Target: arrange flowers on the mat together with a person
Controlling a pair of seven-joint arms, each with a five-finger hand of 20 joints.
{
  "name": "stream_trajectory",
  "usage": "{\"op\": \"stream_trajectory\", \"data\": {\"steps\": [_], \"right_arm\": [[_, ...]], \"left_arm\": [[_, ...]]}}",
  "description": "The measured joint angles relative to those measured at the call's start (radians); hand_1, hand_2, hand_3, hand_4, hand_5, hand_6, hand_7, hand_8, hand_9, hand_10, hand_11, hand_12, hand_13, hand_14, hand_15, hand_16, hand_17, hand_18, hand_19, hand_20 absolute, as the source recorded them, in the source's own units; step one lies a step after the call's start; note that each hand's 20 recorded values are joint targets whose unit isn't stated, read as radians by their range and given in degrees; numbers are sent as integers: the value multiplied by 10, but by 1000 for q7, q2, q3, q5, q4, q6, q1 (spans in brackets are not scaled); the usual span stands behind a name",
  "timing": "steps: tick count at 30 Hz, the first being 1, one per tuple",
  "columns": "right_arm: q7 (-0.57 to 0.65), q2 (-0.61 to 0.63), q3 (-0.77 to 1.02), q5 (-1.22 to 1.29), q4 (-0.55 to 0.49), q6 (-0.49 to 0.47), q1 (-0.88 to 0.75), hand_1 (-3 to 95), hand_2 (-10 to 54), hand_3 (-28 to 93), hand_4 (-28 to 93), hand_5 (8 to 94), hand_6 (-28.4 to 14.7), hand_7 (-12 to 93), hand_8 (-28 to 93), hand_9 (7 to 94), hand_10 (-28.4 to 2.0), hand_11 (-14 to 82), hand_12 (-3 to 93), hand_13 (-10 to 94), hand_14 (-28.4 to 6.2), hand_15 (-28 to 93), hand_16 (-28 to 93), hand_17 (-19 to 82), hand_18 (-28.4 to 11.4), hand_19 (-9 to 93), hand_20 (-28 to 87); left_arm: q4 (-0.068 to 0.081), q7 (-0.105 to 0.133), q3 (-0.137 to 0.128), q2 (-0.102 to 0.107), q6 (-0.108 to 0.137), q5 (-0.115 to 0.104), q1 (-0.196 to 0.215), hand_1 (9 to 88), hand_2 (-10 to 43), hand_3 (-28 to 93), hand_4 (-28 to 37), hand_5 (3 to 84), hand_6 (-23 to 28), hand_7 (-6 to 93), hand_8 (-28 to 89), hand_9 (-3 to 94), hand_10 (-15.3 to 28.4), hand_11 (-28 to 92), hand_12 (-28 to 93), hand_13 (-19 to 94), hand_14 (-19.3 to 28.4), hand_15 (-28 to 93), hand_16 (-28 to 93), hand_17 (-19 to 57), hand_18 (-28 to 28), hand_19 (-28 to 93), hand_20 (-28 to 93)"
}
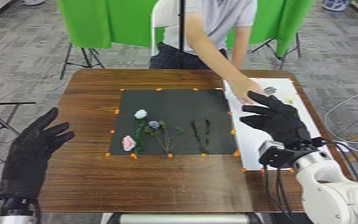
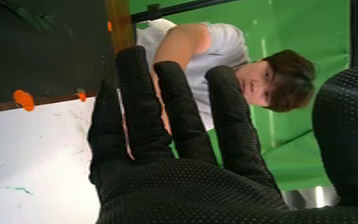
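Right hand point(image 1: 271, 119) over the white sheet point(image 1: 253, 142), fingers loosely spread, nothing in its hold. Person's hand point(image 1: 249, 92) just beyond its fingertips, close to a small pale bloom point(image 1: 270, 90); contact between hand and bloom, can't tell. Dark mat point(image 1: 171, 103) to the left carries a white flower point(image 1: 141, 114), a pink flower point(image 1: 128, 143), a bluish flower point(image 1: 154, 124) and bare green stems point(image 1: 199, 135). Left hand point(image 1: 39, 145) off at near left, open, empty. Step looks like fetching a flower from the sheet: best let the person's hand clear, come in low, pinch the stem lightly, spare the petals. Head view gives the whole flower layout; right wrist view gives the straight fingers from the palm side and faint green traces point(image 2: 20, 189) on the sheet.
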Motion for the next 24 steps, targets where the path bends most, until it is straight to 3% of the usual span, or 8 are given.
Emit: {"op": "stream_trajectory", "data": {"steps": [24], "right_arm": [[-3,0,-1,11,2,17,-7,194,10,755,-251,455,-31,115,-101,461,-191,144,155,363,-215,488,103,20,-217,522,201]], "left_arm": [[-4,-11,1,-2,0,1,-4,165,35,789,-283,306,43,159,-115,329,176,236,104,231,252,479,-84,-95,223,471,136]]}}
